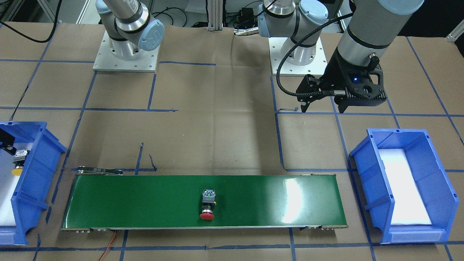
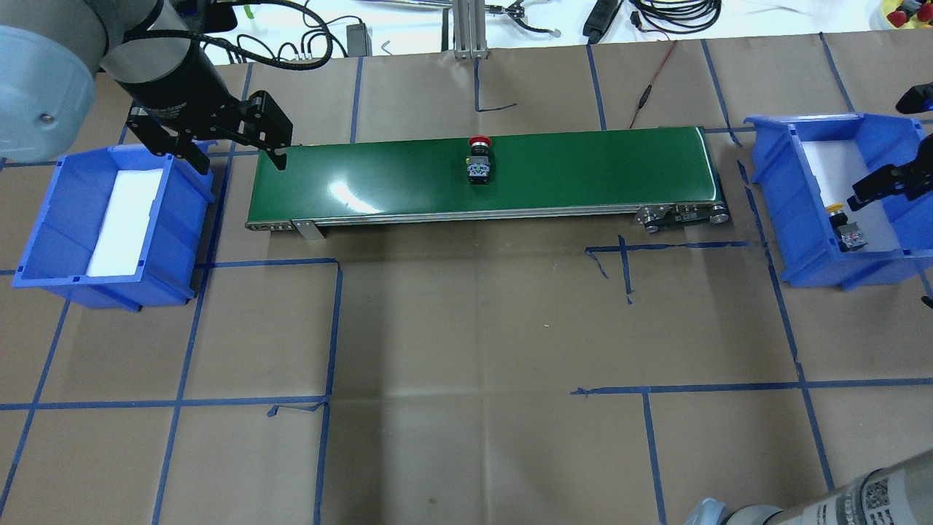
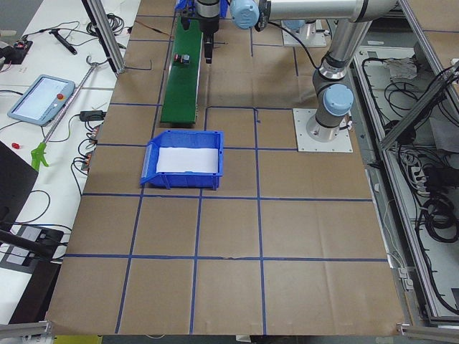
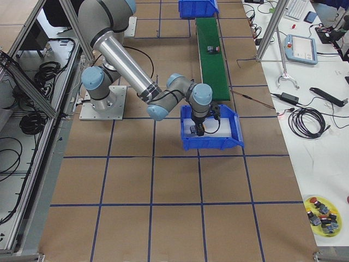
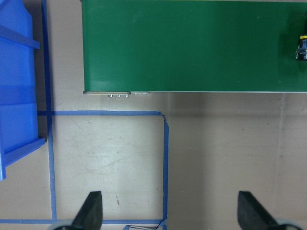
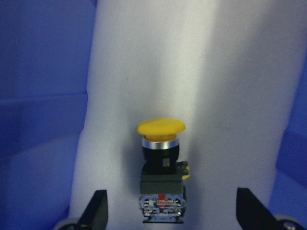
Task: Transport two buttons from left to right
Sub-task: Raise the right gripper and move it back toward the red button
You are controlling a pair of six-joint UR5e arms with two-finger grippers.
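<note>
The red button (image 2: 478, 160) lies on its side at the middle of the green conveyor belt (image 2: 583, 171); it also shows in the front view (image 1: 207, 206). The yellow button (image 6: 160, 158) lies on the white foam inside the blue bin (image 2: 802, 219) on my right, also seen from overhead (image 2: 845, 230). My right gripper (image 6: 171, 211) is open, raised well above the yellow button and not touching it. My left gripper (image 2: 226, 149) is open and empty, raised between the left blue bin (image 2: 44, 219) and the belt's left end.
The left bin holds only white foam. The belt's rollers (image 2: 678, 215) stick out at its right end. Cables lie along the table's far edge (image 2: 656, 14). A yellow dish (image 4: 323, 215) with spare buttons sits on the side bench.
</note>
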